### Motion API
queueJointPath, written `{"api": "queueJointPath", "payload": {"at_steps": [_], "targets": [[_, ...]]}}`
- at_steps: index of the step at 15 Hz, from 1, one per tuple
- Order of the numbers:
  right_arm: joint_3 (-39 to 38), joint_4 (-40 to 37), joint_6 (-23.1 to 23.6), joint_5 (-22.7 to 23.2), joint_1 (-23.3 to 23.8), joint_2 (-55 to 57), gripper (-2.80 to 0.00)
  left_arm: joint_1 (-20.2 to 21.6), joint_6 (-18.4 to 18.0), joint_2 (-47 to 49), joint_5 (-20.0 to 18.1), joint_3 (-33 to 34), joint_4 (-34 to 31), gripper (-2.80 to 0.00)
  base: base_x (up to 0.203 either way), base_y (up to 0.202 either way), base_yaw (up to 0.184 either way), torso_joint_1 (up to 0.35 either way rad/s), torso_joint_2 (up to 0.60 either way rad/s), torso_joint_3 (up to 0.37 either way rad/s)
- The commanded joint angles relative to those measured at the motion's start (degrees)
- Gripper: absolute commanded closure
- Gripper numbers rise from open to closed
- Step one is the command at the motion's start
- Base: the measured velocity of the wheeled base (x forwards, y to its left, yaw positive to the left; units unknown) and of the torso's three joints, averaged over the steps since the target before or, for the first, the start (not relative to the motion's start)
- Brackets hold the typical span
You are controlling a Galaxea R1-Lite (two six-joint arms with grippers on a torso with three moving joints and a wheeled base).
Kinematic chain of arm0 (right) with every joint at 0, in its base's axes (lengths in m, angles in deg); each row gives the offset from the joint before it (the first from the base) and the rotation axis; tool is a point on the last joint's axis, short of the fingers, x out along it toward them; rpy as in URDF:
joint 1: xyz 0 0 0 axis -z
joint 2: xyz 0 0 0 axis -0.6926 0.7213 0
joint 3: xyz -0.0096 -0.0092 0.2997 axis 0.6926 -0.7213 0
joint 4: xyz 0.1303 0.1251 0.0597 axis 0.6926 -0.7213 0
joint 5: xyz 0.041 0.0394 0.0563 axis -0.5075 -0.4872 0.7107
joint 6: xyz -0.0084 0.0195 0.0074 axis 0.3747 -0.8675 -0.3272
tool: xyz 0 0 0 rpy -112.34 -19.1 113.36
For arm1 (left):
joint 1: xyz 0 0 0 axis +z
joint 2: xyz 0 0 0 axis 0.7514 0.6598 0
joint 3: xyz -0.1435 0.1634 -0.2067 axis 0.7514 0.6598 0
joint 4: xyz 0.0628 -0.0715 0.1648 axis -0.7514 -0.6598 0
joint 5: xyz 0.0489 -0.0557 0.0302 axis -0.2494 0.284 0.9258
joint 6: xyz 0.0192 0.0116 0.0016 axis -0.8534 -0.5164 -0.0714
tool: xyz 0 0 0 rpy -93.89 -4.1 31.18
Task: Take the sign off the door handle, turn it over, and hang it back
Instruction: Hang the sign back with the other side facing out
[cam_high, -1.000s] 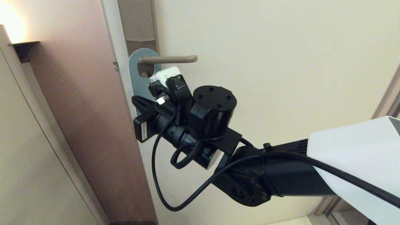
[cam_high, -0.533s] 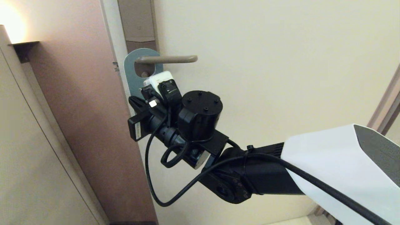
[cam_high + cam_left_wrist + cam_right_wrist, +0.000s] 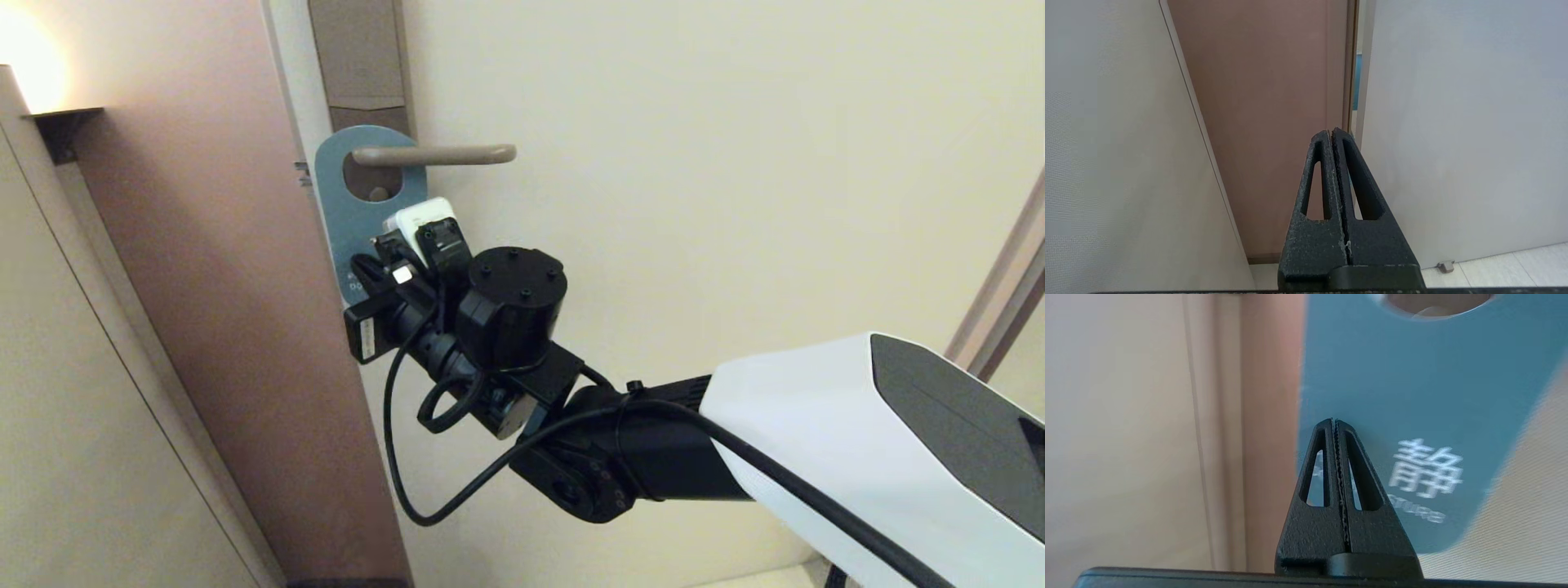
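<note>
Sign (image 3: 347,208) was hanging blue side out on the handle (image 3: 433,153), lever through its hole, flat against the door (image 3: 694,163). From my end, right gripper (image 3: 1336,424) sat in front of the sign's lower part, jaws pressed together; couldn't tell if it touched. Left gripper (image 3: 1333,134) was parked down low, jaws together too.

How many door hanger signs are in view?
1. A flat blue door hanger sign with white lettering hangs by its oval hole on the beige metal lever handle; the shut right gripper is in front of it. None other visible.
</note>
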Motion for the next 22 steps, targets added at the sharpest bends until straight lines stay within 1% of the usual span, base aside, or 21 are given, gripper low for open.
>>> {"api": "queueJointPath", "payload": {"at_steps": [1, 5, 8, 17, 19, 22], "targets": [[1.2, 0.2, 0.0, -0.6, 0.7, 0.3, 0.00, 0.0, 0.0, 0.1, 0.0, 0.0, 0.0, 0.00, 0.000, 0.000, 0.000, 0.000, 0.00, 0.000], [3.6, 0.2, -0.1, -0.6, 1.8, 0.5, 0.00, 0.0, 0.0, 0.1, -0.1, 0.0, 0.0, 0.00, 0.000, 0.000, 0.000, 0.000, 0.00, 0.000], [5.6, 0.2, 0.1, -0.6, 1.7, 1.5, 0.00, 0.0, 0.0, 0.1, 0.0, 0.0, 0.0, 0.00, 0.000, 0.000, 0.000, 0.000, 0.00, 0.000], [4.9, 0.2, 0.1, -0.6, 2.3, 2.3, 0.00, 0.0, 0.0, 0.1, 0.0, 0.0, 0.0, 0.00, 0.000, 0.000, 0.000, 0.000, 0.00, 0.000], [3.1, 0.1, 0.1, -0.6, 2.8, 0.1, 0.00, 0.0, 0.0, 0.1, 0.0, 0.0, 0.0, 0.00, 0.000, 0.000, 0.000, 0.000, 0.00, 0.000], [-4.5, -1.7, 0.3, -0.5, 4.5, -6.1, 0.00, 0.0, 0.0, 0.1, 0.0, 0.0, 0.0, 0.00, 0.000, 0.000, 0.000, 0.000, 0.00, 0.000]]}}
